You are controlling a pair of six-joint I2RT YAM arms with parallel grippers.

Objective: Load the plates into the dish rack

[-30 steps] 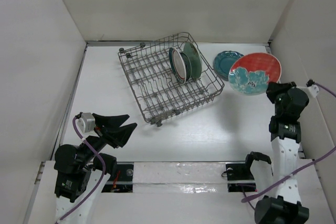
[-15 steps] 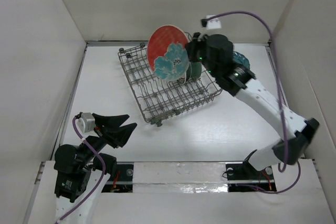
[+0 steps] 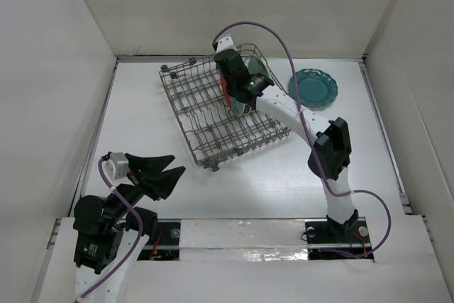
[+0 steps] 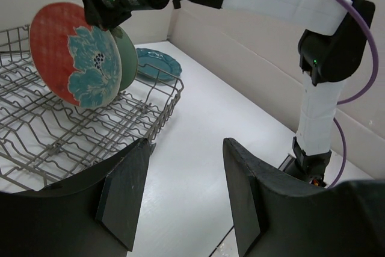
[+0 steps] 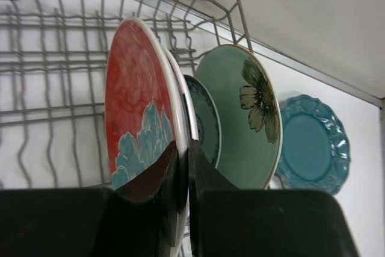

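- Top view: one rack [image 3: 206,115] sits toward the far edge of the table [image 3: 284,182]. The right gripper [image 3: 232,97] reaches into it, jaws pinched narrow on the rim of the red flowered plate [image 3: 225,92] (seen edge-on here). One teal plate [image 3: 313,89] lies flat near the far right corner, outside the rack. The left gripper [image 3: 167,174] hovers by the near left corner.
- Left wrist view: the left gripper's jaws stand wide with nothing between them. The red flowered plate stands upright over the tines, but it is hard to tell whether its lower rim sits in a slot. Letting go too soon could let it tip or roll.
- Right wrist view: next to it stand a white ringed plate [image 5: 187,109], a small patterned plate [image 5: 207,118] and a green plate [image 5: 240,106]. That makes four in the rack and five plates in all. The red one is just beside the ringed one, so a sideways tug as the fingers pull out could knock them together and chip them.
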